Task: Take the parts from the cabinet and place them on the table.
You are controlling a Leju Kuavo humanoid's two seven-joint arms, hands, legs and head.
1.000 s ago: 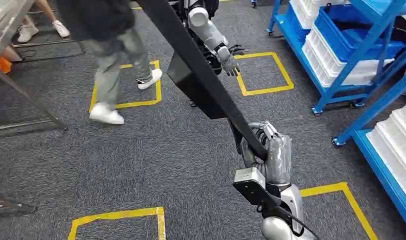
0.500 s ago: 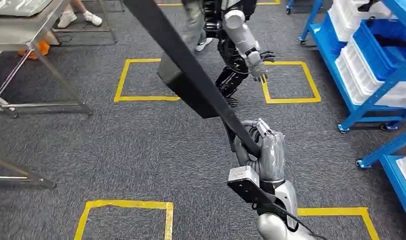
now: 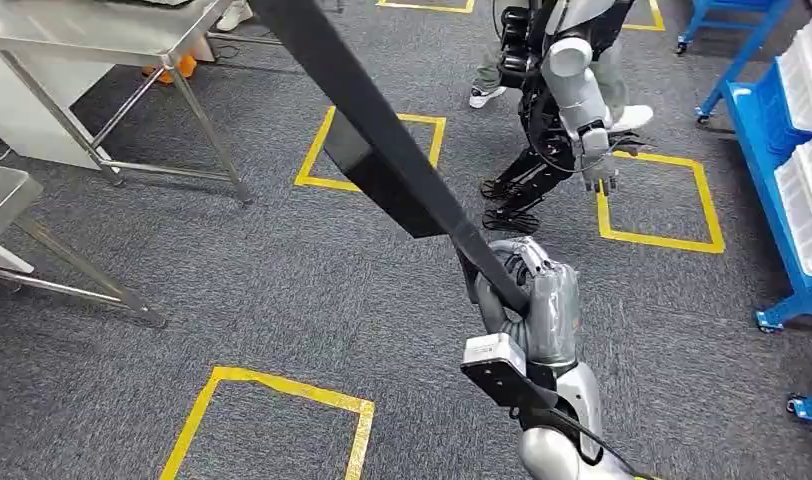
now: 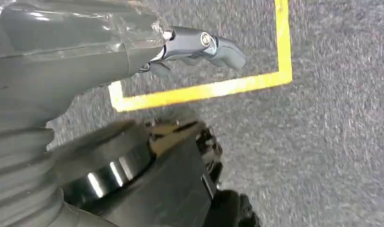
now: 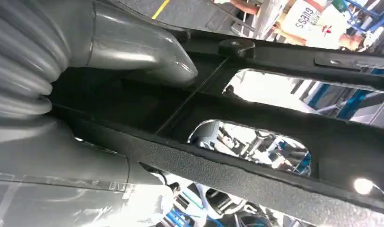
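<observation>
1 long black part [image 3: 382,150], grasped by right robot hand [image 3: 527,295]. Left robot hand [image 4: 199,45] released. 2 steel benches [image 3: 102,35] far left. Several yellow floor squares [image 3: 662,200].

Left hand [image 4: 86,61]: enters at the picture's left edge; grey ribbed cover, smooth grey shell under a clear wrinkled film.
Fingers [image 4: 204,45]: dark grey, jutting past the shell, slightly bent, nothing between them; hang above the floor, no contact seen.
Floor [image 4: 332,142]: dark grey speckled carpet.
Tape mark [image 4: 204,90]: yellow, two strips meeting at a corner beyond the fingers, a third strip turning off near the shell.
Focus: blurred only in the lower dark parts.
</observation>
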